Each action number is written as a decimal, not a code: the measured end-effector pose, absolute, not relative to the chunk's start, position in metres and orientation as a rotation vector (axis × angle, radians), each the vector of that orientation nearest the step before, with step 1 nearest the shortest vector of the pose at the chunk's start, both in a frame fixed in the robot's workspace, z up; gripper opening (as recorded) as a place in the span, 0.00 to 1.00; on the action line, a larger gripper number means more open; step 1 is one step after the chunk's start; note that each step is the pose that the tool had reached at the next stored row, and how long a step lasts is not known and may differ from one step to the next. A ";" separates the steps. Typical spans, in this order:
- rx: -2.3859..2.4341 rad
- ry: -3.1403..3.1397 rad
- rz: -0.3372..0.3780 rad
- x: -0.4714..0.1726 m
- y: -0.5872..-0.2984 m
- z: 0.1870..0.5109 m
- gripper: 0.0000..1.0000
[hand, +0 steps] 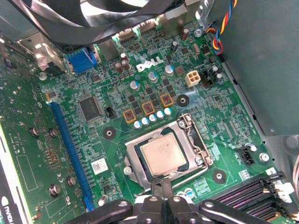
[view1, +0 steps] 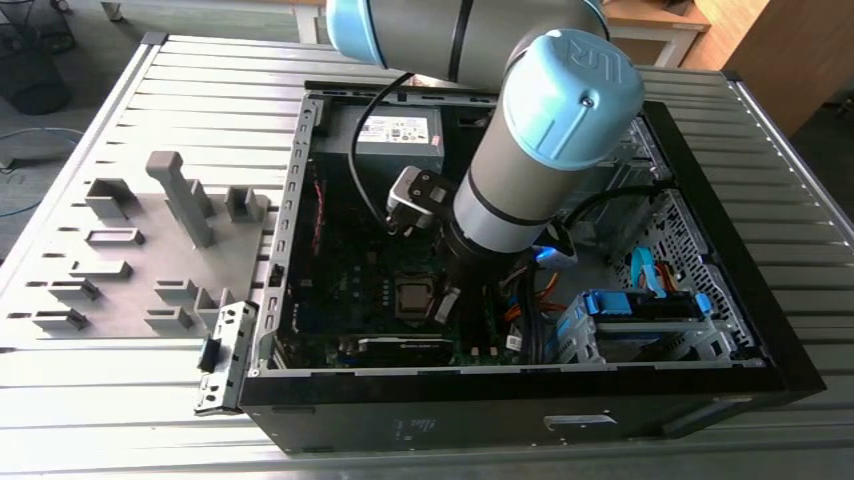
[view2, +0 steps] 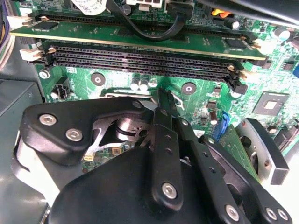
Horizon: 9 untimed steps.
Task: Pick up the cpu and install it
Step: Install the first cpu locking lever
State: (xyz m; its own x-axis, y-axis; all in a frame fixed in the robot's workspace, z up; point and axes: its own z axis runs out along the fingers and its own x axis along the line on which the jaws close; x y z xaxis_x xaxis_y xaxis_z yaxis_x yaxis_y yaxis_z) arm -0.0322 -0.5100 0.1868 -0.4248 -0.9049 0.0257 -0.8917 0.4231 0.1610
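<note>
Item: cpu (hand: 162,155). Small flat square chip with a pale silvery metal top. It is seen lying level inside the metal frame of the socket (hand: 166,156) on the green motherboard (hand: 117,140), within the open computer case (view1: 747,330). In the exterior view the same socket (view1: 415,297) is found just to that view's left of the arm's lower end.

Handling, as judged: the piece is taken to be light, rigid and thin. The smooth top is likely to be slippery under hard pads. The underside and the socket contacts are presumed fragile, so tilting, dragging or downward force is thought to be risky. Hold is best taken across two opposite edges, the chip being kept flat. Little edge is exposed while it is seated in the frame.

End effector: gripper (hand: 161,183). Its dark fingertips (hand: 166,185) are seen drawn close together, narrowing to a point at the near edge of the chip. The edge is not pinched; whether it is touched cannot be told from either wrist view. The black linkage (view2: 163,154) is spread wide behind the tips.

Adjacent: memory slots (view2: 140,58), blue expansion slot (hand: 70,154).
</note>
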 end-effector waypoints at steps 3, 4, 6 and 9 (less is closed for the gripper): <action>1.622 -2.557 -0.188 -0.032 -0.511 0.187 0.11; 1.623 -2.557 -0.187 -0.032 -0.511 0.187 0.11; 1.623 -2.556 -0.187 -0.032 -0.512 0.187 0.11; 1.623 -2.556 -0.187 -0.032 -0.512 0.187 0.11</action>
